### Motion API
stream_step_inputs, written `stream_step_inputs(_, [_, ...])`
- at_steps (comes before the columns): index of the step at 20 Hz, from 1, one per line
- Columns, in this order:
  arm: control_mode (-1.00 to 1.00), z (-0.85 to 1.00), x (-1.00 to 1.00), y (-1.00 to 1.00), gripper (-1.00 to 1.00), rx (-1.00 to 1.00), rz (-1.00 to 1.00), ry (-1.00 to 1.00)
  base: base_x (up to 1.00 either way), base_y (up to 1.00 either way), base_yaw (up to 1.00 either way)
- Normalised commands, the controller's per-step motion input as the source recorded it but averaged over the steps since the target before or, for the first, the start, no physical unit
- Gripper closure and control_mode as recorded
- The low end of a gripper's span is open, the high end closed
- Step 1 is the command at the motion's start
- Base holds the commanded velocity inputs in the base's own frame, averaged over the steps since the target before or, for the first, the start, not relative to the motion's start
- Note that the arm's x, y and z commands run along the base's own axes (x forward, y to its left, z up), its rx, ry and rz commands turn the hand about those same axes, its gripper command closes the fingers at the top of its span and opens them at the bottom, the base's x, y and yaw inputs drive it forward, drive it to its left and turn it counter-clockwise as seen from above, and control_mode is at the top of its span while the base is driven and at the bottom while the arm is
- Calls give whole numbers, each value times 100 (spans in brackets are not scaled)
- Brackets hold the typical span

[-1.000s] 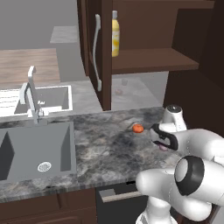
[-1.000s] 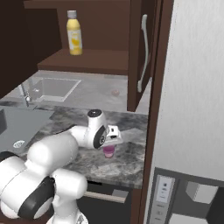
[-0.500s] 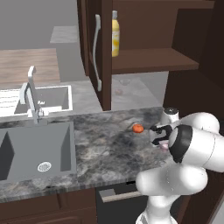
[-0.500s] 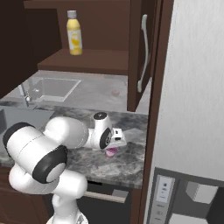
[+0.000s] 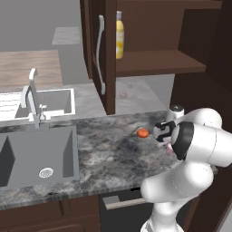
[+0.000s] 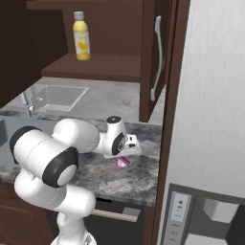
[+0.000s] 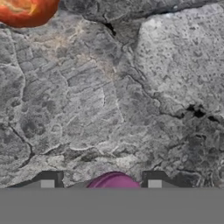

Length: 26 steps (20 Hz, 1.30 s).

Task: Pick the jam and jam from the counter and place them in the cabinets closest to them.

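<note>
Jam count you can confirm: one pinkish-purple jam jar (image 7: 113, 180), at the bottom centre of the hand view between the gripper's (image 7: 100, 183) two spread fingertips (image 7: 47, 180), with gaps either side. In the right base view the jar sits under the hand, centre frame, just off the counter (image 6: 143, 179). One orange-red fruit (image 5: 142, 132); one yellow bottle (image 5: 119, 35) on the cabinet shelf (image 5: 158, 61). Since half a second ago, the elbow has risen.

No readable text in these pictures.
The yellow bottle (image 6: 81, 42) on the cabinet shelf (image 6: 100, 67) has no label that can be read, and the small panel (image 6: 179, 206) at lower right is too blurred.
</note>
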Motion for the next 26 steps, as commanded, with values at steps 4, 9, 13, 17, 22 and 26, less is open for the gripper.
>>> stream_step_inputs(4, [-100,37,0,6,100,0,-11,3,0,0,0])
stream_step_inputs(9, [-100,59,0,12,100,-2,-13,2,0,0,0])
stream_step_inputs(13, [-100,71,0,18,100,-6,-14,0,0,0,0])
stream_step_inputs(17, [-100,69,-1,12,100,-6,-12,0,0,0,0])
stream_step_inputs(22, [-100,66,-1,2,100,-6,-10,0,0,0,0])
stream_step_inputs(26, [-100,72,0,0,100,-4,-8,0,0,0,0])
